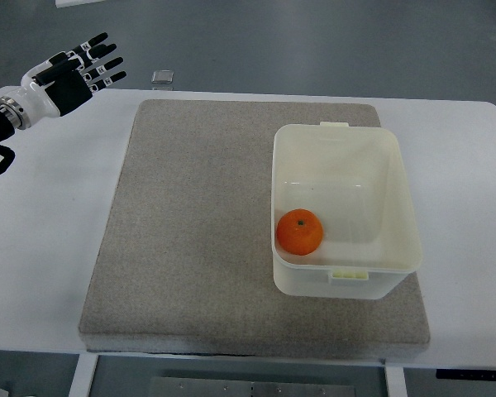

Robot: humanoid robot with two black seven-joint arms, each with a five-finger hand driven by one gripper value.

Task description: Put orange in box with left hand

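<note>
1. At the far left, the left hand (81, 70) hangs over the table's upper-left corner, its arm coming in from the left edge. The fingers (107, 62) are spread and stretched out straight, pointing toward the right and slightly away from the robot. The hand holds nothing and touches nothing that can be seen.

2. The white table (41, 273) lies bare beneath and beside that hand. Just past its far edge, on the floor, sits a small clear square object (163, 78); what it is cannot be made out.

3. A grey felt mat (190, 231) covers the middle of the table, well apart from the hand.

4. On the right part of the mat stands the white box (397, 190), open at the top, with a small tab on both the far and the near rim.

5. The orange (299, 231) lies inside the box, in its near-left corner, resting on the floor against the left wall.

6. By this layout, the task looks done: the fruit is already in the container and the hand is clear of both. Nothing appears left except perhaps bringing the arm to rest.

7. The right hand does not show anywhere.
</note>
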